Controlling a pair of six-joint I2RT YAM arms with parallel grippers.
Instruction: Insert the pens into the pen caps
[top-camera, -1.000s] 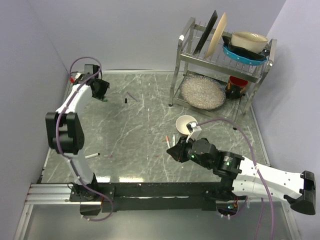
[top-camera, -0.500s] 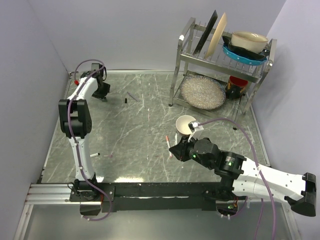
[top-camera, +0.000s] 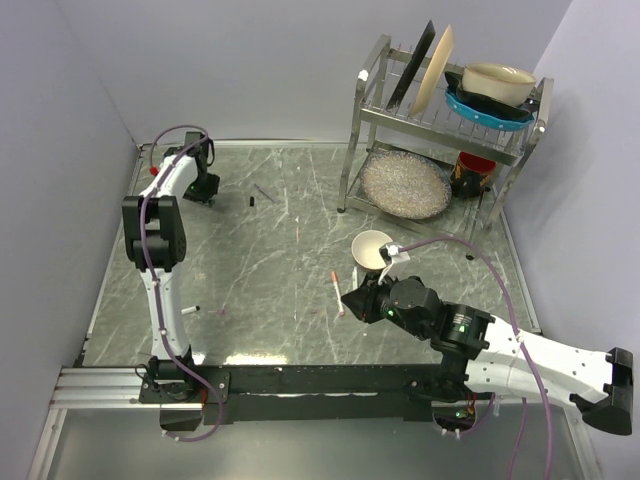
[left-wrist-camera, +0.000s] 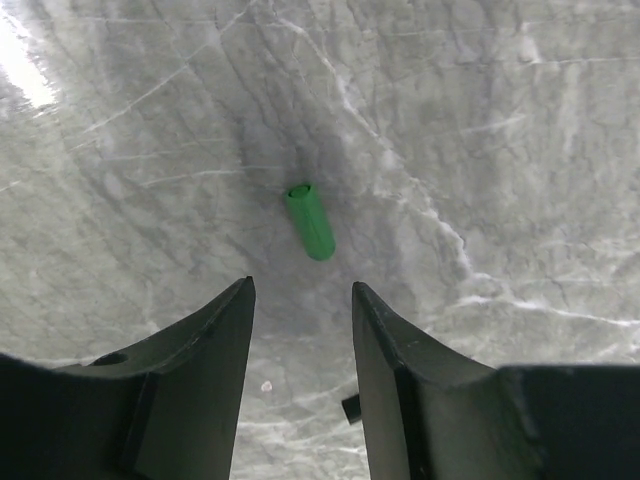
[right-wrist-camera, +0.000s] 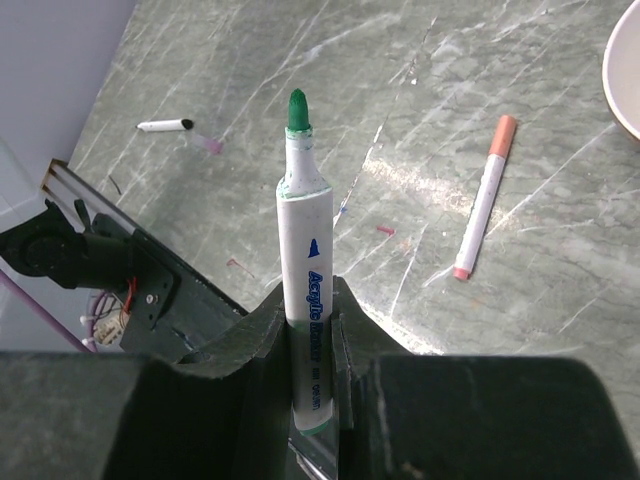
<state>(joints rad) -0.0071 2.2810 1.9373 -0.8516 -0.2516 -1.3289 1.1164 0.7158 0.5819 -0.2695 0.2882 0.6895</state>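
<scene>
Left gripper (left-wrist-camera: 302, 290) is hovering half-open and empty over the small green plastic cap (left-wrist-camera: 310, 221) near the marble table's (top-camera: 280, 260) far-left corner. Right gripper (right-wrist-camera: 308, 298) is clamping the white green-tipped marker pen (right-wrist-camera: 305, 220). I'd centre on the cap before closing.

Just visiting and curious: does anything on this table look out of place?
A small green plastic cap lies alone far left on the grey marble table, while the uncapped green-tipped white marker is in the right gripper.
</scene>
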